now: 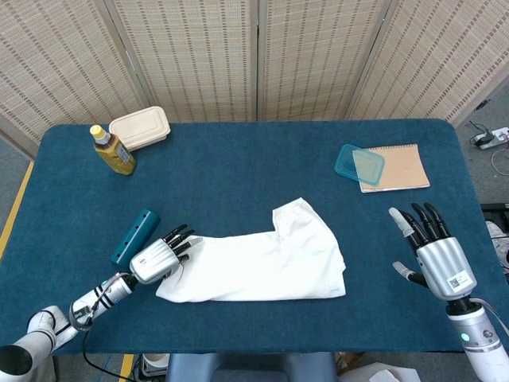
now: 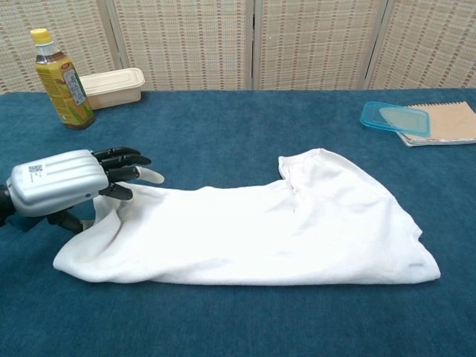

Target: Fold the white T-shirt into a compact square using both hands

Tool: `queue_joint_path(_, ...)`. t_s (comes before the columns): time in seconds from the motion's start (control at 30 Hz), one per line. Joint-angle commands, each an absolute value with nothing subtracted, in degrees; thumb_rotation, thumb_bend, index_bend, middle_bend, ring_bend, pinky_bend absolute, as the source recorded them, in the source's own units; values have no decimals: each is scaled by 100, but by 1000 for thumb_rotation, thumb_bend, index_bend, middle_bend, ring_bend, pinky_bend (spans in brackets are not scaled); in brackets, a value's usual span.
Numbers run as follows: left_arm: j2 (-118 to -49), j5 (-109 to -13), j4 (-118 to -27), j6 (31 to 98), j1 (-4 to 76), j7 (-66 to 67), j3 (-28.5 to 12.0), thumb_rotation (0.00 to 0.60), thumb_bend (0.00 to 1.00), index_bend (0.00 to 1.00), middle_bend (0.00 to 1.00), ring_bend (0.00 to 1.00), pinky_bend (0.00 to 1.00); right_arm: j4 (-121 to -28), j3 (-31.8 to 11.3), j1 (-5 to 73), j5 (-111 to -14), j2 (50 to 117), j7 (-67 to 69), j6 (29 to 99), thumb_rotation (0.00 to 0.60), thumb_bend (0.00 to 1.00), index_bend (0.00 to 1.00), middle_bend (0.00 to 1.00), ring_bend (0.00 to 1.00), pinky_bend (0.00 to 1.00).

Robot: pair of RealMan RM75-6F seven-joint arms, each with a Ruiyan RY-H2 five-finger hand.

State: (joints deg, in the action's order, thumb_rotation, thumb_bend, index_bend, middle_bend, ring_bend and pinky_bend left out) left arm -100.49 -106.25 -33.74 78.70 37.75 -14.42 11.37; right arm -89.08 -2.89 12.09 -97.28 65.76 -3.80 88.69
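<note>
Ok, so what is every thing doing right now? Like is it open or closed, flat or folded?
White T-shirt: lying flat, folded into a long strip, left end bunched up.
Left hand: at the shirt's left end, pinching the cloth.
Right hand: open, fingers apart, holding nothing.
Bottle: upright, yellow cap on.
Beige box: lid closed.
Blue lid: resting partly on the notebook.
Notebook: closed, flat.

Your left hand (image 1: pixel 158 259) lies low, back up, fingers (image 2: pixel 125 158) reaching forward and slightly spread; the thumb pinches the shirt's edge beneath. Its forearm runs back toward the near left corner. Your right hand (image 1: pixel 434 250) is raised on its wrist, back to the camera, fingers (image 1: pixel 420 219) apart and holding nothing.
</note>
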Motion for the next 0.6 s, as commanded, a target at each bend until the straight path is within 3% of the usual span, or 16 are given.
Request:
queue_joint_path(0.03,-9952,-10562,-3675,7737,3839,-1462,1108,600,618,727,192,24,0,-8874,-294,1189,-9737,6585,-342,8910,600,68,23,160,31,0)
queue_joint_path(0.2,-9749,-10454,-4282,7557,3973,-1327,985,600,716,752,222,37,0,-8821,-312,1151,-9761,6589,-286,9006,600,68,35,164,34,0)
queue_joint_path(0.6,-8738,-9883,-7269,6719,4540,353,163,600,719,746,222,37,0,-8632,-436,1096,-9760,6624,-89,9264,600,68,54,167,39,0)
